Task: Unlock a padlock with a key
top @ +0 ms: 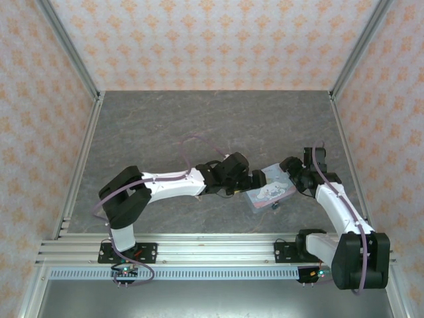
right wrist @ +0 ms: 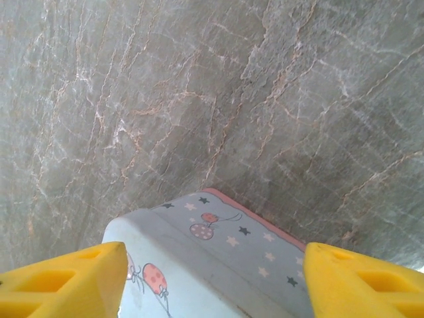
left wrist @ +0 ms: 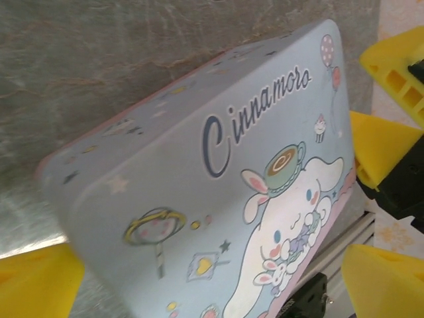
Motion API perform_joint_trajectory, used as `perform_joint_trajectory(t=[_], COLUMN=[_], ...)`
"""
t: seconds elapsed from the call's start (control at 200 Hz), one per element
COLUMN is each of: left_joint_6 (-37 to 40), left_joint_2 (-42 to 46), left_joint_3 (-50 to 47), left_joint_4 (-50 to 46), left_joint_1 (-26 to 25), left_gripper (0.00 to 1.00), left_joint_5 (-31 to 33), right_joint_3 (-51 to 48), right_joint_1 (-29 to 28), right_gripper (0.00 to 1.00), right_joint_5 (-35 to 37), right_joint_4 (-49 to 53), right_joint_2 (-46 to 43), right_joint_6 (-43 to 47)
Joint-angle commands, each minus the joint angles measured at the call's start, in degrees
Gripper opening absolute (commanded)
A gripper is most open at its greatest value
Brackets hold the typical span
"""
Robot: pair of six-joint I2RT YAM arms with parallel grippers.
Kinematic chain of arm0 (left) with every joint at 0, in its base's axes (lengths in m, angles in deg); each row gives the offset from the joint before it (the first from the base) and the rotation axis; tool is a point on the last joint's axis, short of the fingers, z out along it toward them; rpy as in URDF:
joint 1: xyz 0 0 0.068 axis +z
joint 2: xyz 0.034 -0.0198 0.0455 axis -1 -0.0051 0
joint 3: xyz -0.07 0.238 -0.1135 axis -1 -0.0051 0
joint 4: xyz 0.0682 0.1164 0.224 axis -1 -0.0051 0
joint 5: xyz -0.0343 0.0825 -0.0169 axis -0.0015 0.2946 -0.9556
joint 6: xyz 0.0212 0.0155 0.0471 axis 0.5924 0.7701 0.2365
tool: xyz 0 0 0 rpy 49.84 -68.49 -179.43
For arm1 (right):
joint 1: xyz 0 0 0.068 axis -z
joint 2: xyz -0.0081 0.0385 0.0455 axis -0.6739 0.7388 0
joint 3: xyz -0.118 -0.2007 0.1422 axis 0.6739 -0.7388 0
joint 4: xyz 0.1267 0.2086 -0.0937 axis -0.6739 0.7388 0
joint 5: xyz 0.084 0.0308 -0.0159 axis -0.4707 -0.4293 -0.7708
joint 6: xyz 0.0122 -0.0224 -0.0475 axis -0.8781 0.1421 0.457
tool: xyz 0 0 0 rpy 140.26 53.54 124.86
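Note:
A pale blue cartoon-printed tin [top: 268,190] lies on the table between both arms. At its near edge hangs a tiny dark teal thing [top: 275,206] that looks like the padlock; it is too small to make out its shackle. The key is out of view. My left gripper [left wrist: 212,285] is open wide and straddles the tin's lid [left wrist: 199,199], with a gap showing beside the right fingertip [left wrist: 384,281]. My right gripper [right wrist: 212,285] is open around the tin's far corner [right wrist: 218,232], one yellow fingertip [right wrist: 63,281] on each side of it.
The grey marble table [top: 199,119] stretches behind the tin. Patterned walls with metal posts close in the left, right and back. An aluminium rail [top: 212,248] runs along the near edge by the arm bases. The right gripper's fingers [left wrist: 391,66] stand close beside the tin.

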Motion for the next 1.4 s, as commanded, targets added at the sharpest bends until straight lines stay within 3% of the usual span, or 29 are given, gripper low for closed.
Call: perform_joint_trajectory(t=[0.0,0.23,0.435,0.676,0.921,1.181,1.396], left_joint_6=[-2.7,-3.5,-1.2,3.5,7.8,9.4,10.0], left_joint_2=[-1.1,-1.3,0.7,2.5,3.0,3.1,2.3], left_joint_3=[1.5,1.8,1.1,0.6,1.5,1.9,2.4], left_joint_4=[5.4,6.5,5.2,1.3,-2.6,-4.4,-5.3], left_joint_1=[-0.6,0.9,5.4,12.3,18.4,20.0,20.9], left_gripper=[1.00,1.00,1.00,1.00,1.00,1.00,1.00], left_joint_5=[-1.8,-0.9,0.4,0.9,1.3,1.8,2.4], right_joint_3=[-1.0,-3.2,-4.5,-0.8,9.2,14.8,15.7], right_joint_1=[0.2,-1.0,-7.4,-14.1,-20.7,-21.5,-21.6], right_gripper=[0.64,0.55,0.55,0.55,0.57,0.59,0.68], right_joint_5=[-3.4,-9.4,-8.8,-6.4,-3.9,-3.4,-2.7], right_joint_4=[-1.0,-6.0,-14.2,-25.2,-27.7,-29.6,-28.6], right_joint_2=[-0.6,-0.7,1.1,11.6,23.1,30.0,30.0], right_joint_6=[-0.6,-5.3,-13.5,-21.0,-22.8,-24.6,-24.4])
